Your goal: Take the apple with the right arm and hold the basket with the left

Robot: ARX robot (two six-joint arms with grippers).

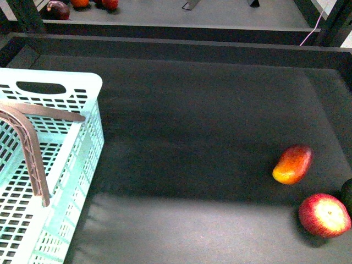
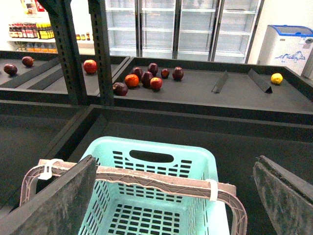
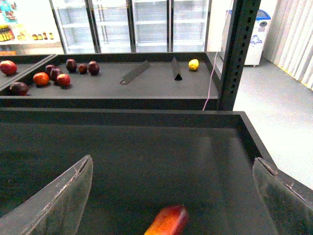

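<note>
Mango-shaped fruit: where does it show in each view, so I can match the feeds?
Front view: mango-shaped fruit at right, beyond the apple.
Left wrist view: not in it.
Right wrist view: on the tray floor, between the fingers of the open right pincer.
Shared landmark: the tray's back wall.

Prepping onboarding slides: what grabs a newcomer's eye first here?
The mint-green basket fills the front view's left edge, with the left gripper hanging open over its brown handle. Across the dark tray, at the right, sit the red apple and, just beyond it, a red-orange mango-shaped fruit. The open right gripper has that fruit, not the apple, in its camera's view.
</note>
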